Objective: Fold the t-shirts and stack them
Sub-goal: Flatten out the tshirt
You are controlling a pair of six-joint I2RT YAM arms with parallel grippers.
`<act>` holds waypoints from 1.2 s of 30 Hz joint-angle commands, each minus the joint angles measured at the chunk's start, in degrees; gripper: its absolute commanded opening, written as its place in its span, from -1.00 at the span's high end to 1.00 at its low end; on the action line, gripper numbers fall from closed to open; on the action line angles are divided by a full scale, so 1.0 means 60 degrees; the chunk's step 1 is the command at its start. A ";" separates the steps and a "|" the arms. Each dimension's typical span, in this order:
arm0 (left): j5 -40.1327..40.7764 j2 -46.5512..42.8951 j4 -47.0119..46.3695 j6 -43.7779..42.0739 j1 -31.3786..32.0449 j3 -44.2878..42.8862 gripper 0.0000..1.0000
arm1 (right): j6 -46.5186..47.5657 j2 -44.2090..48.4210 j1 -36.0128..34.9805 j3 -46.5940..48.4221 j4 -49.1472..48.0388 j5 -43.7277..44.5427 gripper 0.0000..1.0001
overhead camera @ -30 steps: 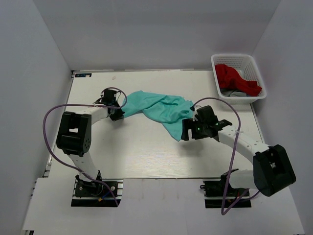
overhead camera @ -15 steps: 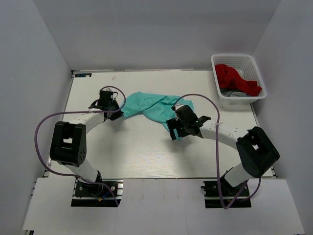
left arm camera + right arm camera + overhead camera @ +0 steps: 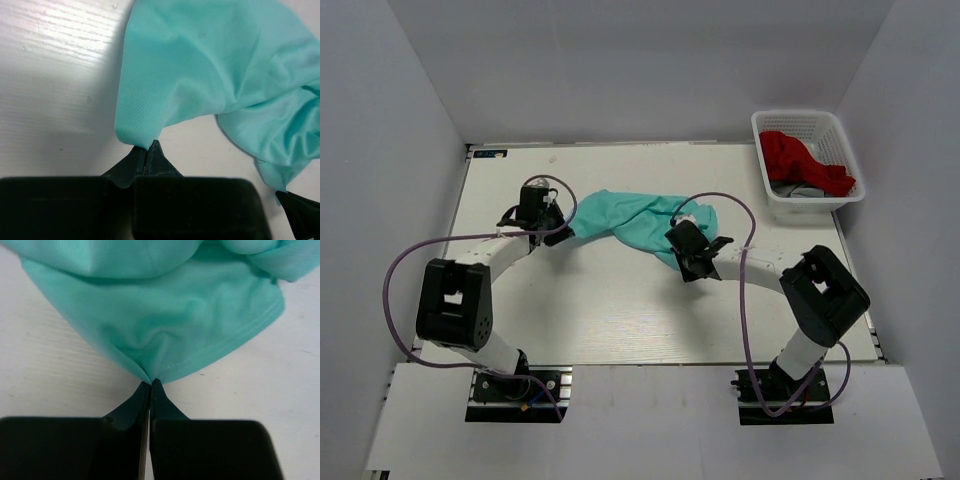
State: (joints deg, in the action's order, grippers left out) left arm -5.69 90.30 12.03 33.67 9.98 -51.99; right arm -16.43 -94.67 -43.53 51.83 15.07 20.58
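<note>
The t-shirt (image 3: 200, 65) runs past both wrist views' edges.

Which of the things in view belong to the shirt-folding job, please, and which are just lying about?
In the job: turquoise t-shirt; left hand, shut on its edge; right hand, shut on its hem.
Also in the job: white basket; red cloth inside it.

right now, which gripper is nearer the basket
Right. The right gripper pinches the shirt at its hem, below and left of the basket in the top view. The left gripper pinches the shirt's opposite end, much farther left.
</note>
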 commanded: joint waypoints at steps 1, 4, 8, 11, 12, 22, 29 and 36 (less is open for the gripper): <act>-0.0267 -0.1162 -0.0088 -0.0250 0.0036 -0.0285 1.00 | -0.0295 0.0031 0.0004 0.0807 0.0783 0.1359 1.00; -0.0267 -0.1761 0.0016 -0.0250 0.0036 -0.0651 1.00 | -0.0338 0.0834 0.0018 0.1072 0.0755 0.1829 1.00; -0.0180 -0.2814 0.0265 -0.0250 0.0036 -0.1310 1.00 | 0.0025 0.2343 0.0092 0.1131 0.0185 0.1990 1.00; 0.0112 -0.3593 0.0164 -0.0250 0.0036 -0.1603 1.00 | 0.0247 0.3735 0.0150 0.1190 -0.0240 0.2557 1.00; 0.0230 -0.4059 0.0163 -0.0250 0.0036 -0.1604 1.00 | 0.0262 0.4477 0.0136 0.1219 -0.0328 0.2735 1.00; 0.4339 -0.5441 0.2355 0.0012 -0.0052 -0.4283 1.00 | 0.1404 0.7324 0.0224 0.2083 -0.0899 0.5343 1.00; 0.6836 -0.5850 0.4058 0.0320 -0.0052 -0.5368 1.00 | 0.2166 0.8717 0.0223 0.2275 -0.1135 0.6151 1.00; 0.6312 -0.5969 0.3971 0.0321 -0.0052 -0.5032 1.00 | 0.1874 0.8910 0.0209 0.1878 -0.0740 0.4994 1.00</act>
State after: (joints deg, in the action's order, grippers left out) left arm 30.79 54.39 34.20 35.42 9.91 -82.52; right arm -5.19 -38.92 -42.39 63.24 11.07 51.90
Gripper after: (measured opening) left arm 0.039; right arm 0.015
